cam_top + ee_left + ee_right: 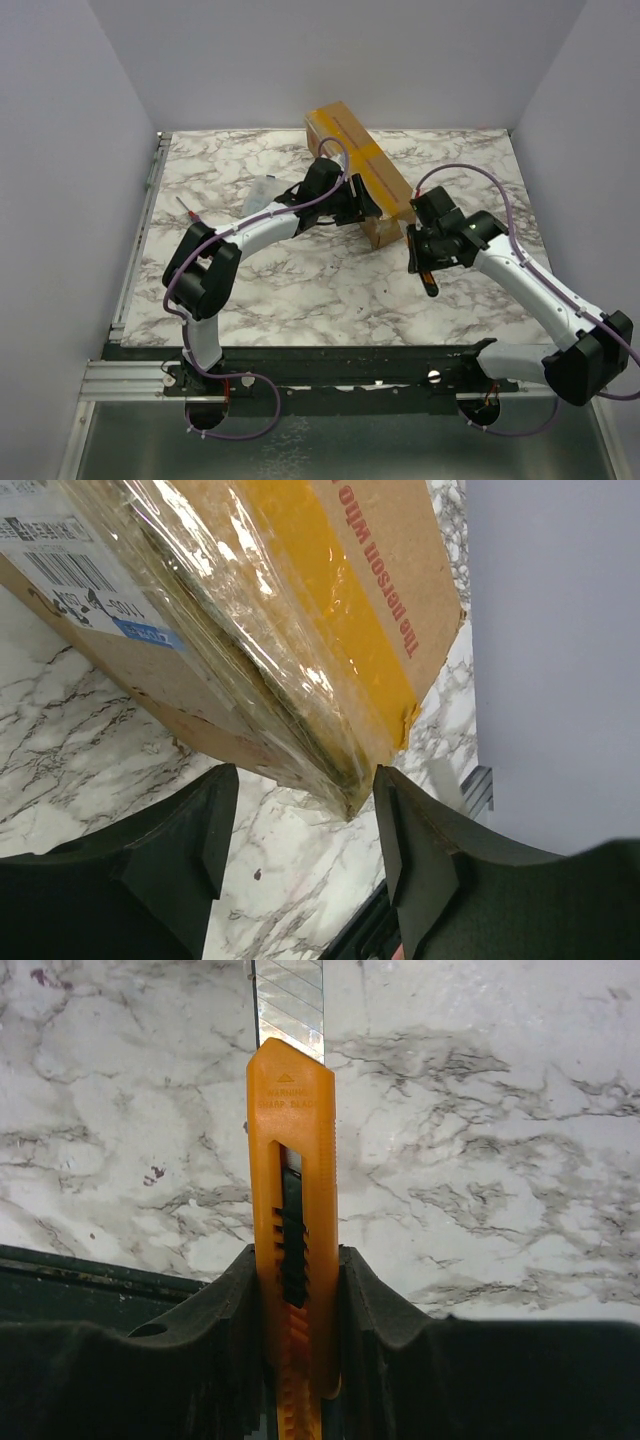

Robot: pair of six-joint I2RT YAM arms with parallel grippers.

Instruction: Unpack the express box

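The express box [358,163] is a long brown carton with a yellow-tan tape strip, lying diagonally at the back middle of the table. In the left wrist view the box [300,600] shows its white label [70,575], red print and clear film. One lower corner hangs just ahead of the open left gripper [305,785], between its fingers and not touched. From above, the left gripper [366,206] sits against the box's left side near its near end. The right gripper [295,1260] is shut on an orange utility knife [290,1150] with its blade out, held over the table right of the box [428,268].
A small clear plastic case [262,190] and a red-tipped tool [190,212] lie left of the left arm. A metal rail [150,180] runs along the table's left edge. Grey walls close in the back and both sides.
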